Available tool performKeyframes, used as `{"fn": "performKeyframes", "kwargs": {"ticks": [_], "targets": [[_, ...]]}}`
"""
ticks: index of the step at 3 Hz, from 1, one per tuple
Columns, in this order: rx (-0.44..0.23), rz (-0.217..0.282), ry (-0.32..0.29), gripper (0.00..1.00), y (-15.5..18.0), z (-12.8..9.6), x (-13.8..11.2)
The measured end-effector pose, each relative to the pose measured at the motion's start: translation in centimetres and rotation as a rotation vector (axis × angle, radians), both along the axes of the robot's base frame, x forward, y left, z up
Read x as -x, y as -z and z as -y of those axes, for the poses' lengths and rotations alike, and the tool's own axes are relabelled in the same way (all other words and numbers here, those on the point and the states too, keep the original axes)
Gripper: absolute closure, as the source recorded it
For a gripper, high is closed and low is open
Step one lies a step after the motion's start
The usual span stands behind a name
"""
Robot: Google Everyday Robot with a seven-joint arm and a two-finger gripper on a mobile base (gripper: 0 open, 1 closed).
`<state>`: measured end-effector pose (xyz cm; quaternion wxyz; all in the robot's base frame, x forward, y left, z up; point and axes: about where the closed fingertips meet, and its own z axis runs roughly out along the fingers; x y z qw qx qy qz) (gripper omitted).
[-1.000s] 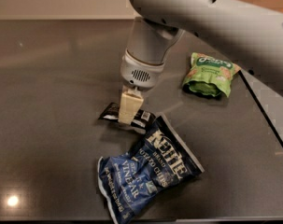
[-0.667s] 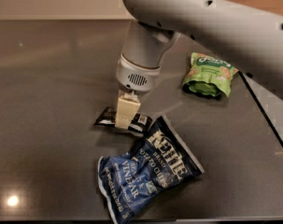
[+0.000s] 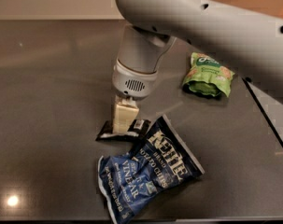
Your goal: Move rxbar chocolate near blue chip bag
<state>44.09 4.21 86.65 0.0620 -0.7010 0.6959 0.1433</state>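
Reaching straight down from the round grey wrist housing (image 3: 134, 76), the pincer (image 3: 124, 120) sits just above the upper-left corner of the blue chip bag (image 3: 148, 174). Its cream pads (image 3: 123, 113) are spread apart over the middle of the rxbar chocolate (image 3: 141, 125), not clamping it. The black wrapper sticks out on both sides of the pads and lies low against the dark counter (image 3: 47, 92). The bar's right end, with its whitish label patch, is just beside the blue chip bag's top edge, perhaps touching it; I cannot tell which. Its left end points away from the bag.

The blue chip bag lies crumpled and tilted, with white "Kettle" lettering across its upper half and a paler blue lower half running down and left. Up and to the right of the blue chip bag, well apart from it, rests a smaller green snack bag (image 3: 207, 76). The broad pale arm (image 3: 211, 27) crosses above both. Far left of the blue chip bag's lower end, a small light glints on the counter.
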Motion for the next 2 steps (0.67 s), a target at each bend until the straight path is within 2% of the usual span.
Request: {"fn": "performKeyframes", "kwargs": {"ticks": [1,2], "targets": [[-0.002,0.004,0.0,0.0,-0.03,-0.1,0.0],[-0.002,0.004,0.0,0.0,-0.03,-0.1,0.0]]}}
